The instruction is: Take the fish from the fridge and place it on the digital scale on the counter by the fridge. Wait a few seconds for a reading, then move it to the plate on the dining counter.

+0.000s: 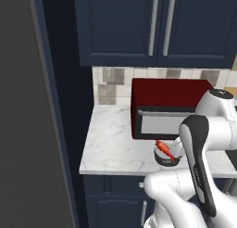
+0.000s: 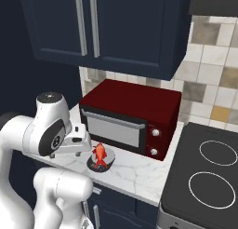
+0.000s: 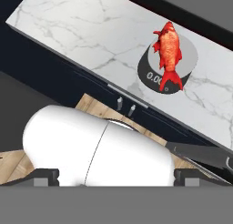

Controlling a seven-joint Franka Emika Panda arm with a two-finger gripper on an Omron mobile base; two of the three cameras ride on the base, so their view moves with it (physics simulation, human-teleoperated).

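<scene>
On the digital scale [image 3: 167, 66], the fish [image 3: 169, 52] overhangs the rim; open-jawed gripper [image 2: 83, 140] may nudge it off when regrasping.

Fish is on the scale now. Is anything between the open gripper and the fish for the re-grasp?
Nothing visible. The fish lies on the digital scale near the counter front edge, clear above and in front. The red toaster oven stands behind it. The gripper hangs just beside it, open.

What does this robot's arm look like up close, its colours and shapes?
The arm is glossy white, built of rounded, tube-like segments. Dark grey caps and bands mark its joints, one a round disc with a small emblem. The gripper is a blocky pale grey piece.
</scene>
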